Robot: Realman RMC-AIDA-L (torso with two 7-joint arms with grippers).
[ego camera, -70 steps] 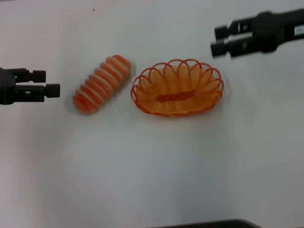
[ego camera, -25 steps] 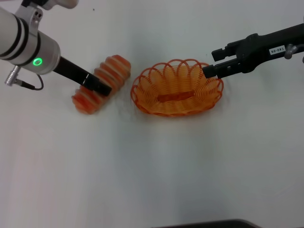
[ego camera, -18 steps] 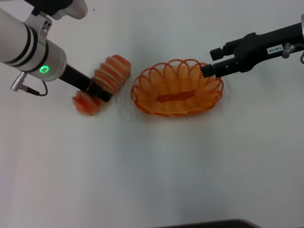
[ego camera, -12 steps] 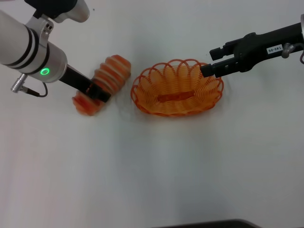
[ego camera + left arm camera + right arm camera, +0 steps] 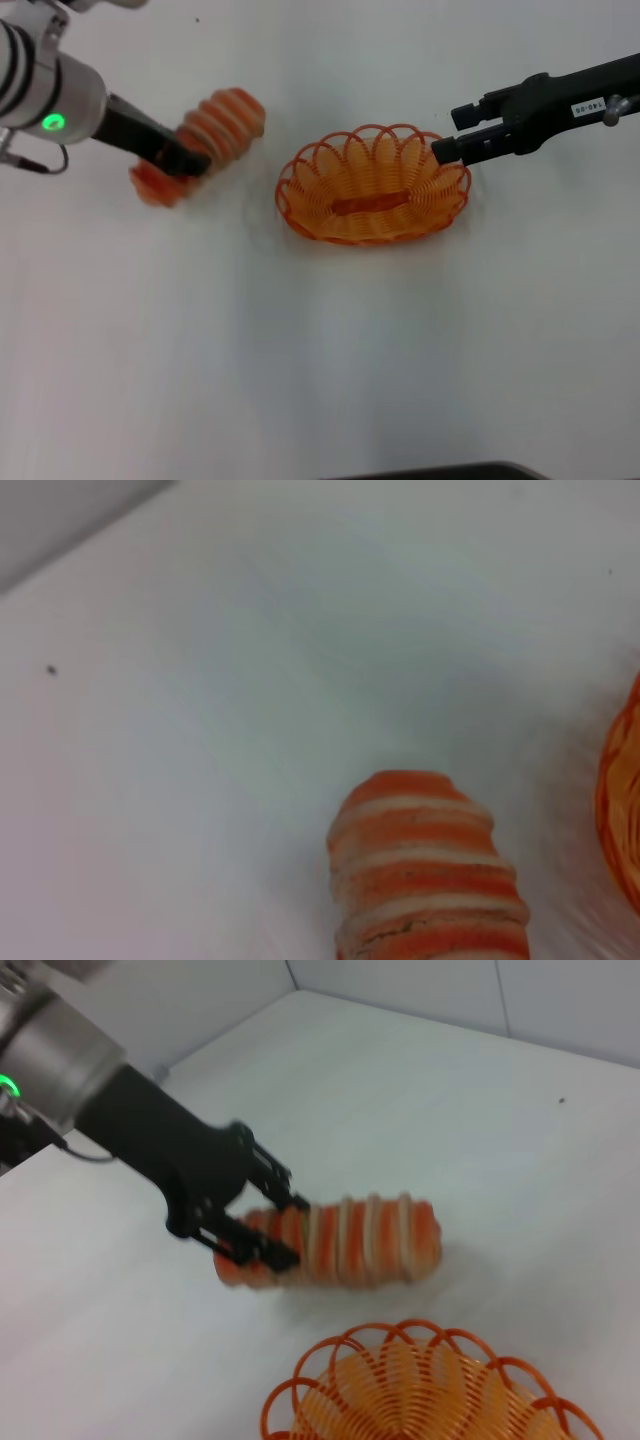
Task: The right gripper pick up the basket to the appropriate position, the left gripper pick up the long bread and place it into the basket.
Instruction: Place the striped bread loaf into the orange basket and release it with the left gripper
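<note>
The long bread (image 5: 222, 118), orange-red with cream stripes, is gripped nearer its left end by my left gripper (image 5: 186, 160), which is shut on it and holds it just off the table, left of the basket. The bread also shows in the left wrist view (image 5: 425, 875) and the right wrist view (image 5: 360, 1240), where the left gripper (image 5: 272, 1228) clamps it. The orange wire basket (image 5: 375, 185) rests on the table; its rim shows in the right wrist view (image 5: 420, 1380). My right gripper (image 5: 452, 132) is open at the basket's right end, its lower finger above the rim.
The white table (image 5: 320, 360) spreads all around the basket. A dark edge (image 5: 440, 472) lies along the near side of the table. The basket's edge (image 5: 625, 810) shows in the left wrist view.
My left gripper came in, shut on the bread and has carried it up and to the left off its resting spot. My right gripper came down above the basket's right rim; the basket has not moved.
</note>
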